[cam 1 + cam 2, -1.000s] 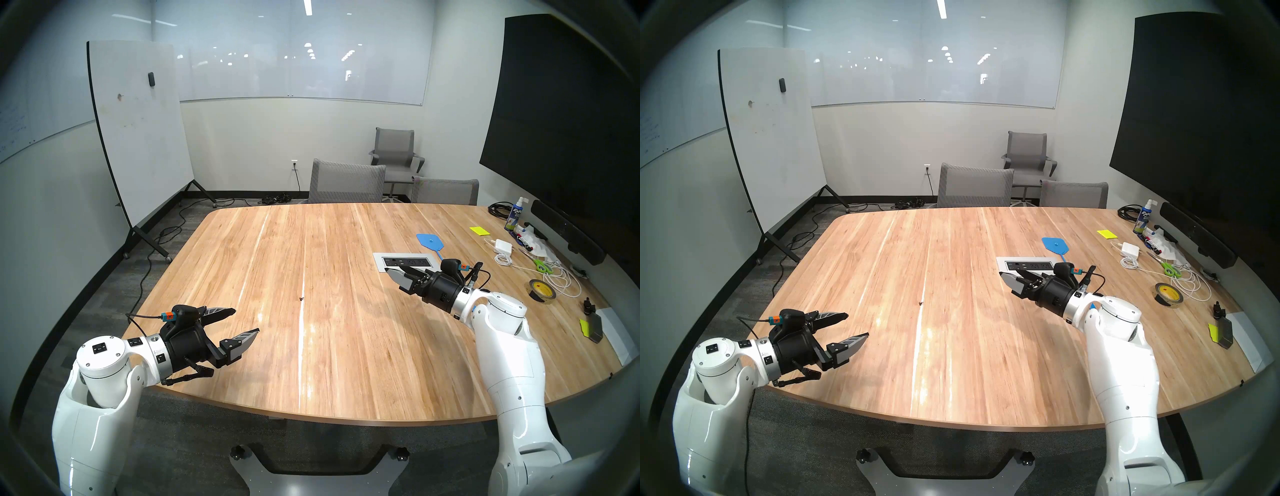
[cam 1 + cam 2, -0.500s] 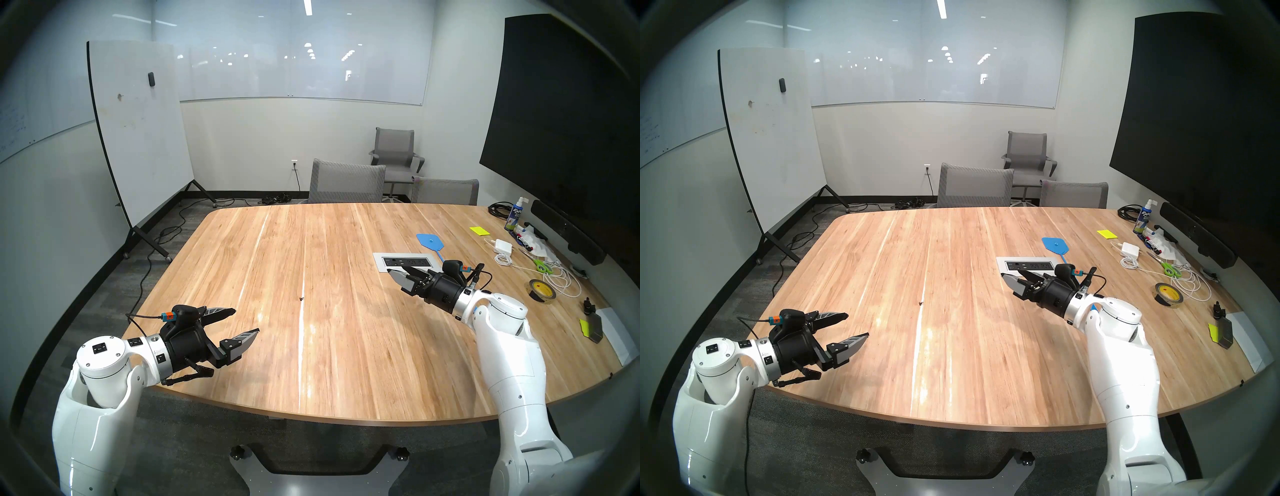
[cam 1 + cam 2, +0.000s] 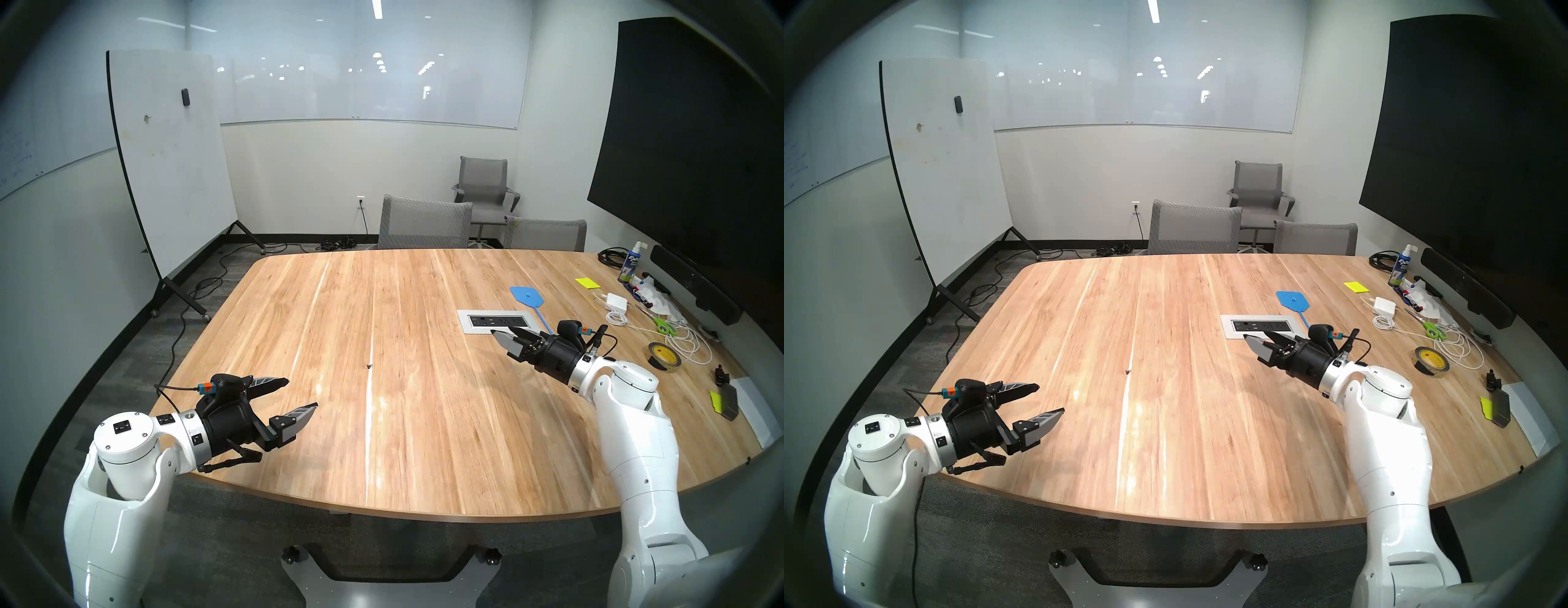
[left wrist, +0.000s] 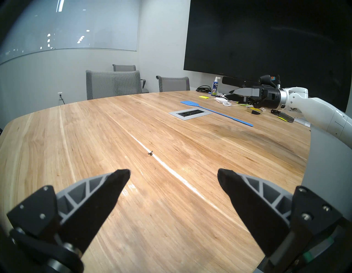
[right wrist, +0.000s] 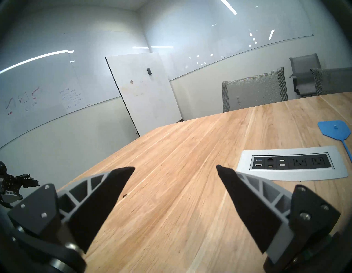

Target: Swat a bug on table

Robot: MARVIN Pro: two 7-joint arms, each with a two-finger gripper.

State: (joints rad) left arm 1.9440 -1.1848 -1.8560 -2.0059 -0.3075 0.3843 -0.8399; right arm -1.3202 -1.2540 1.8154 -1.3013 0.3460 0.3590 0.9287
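Both jaws spread and empty, right gripper [image 3: 507, 336] now further right, nearer the blue swatter's [image 3: 527, 298] handle.

Bare table [image 3: 403, 446] around bug [image 3: 370, 365], outlet panel [image 3: 498, 321] and fly swatter [image 3: 528, 299] well right

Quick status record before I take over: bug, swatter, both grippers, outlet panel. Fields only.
bug: on bare wood of the table, mid-table, nothing touching it
fly swatter: blue, lying flat just beyond the outlet panel, not held
left gripper: open, empty, above the near left part of the table
right gripper: open, empty, at the panel's near right corner in the head view
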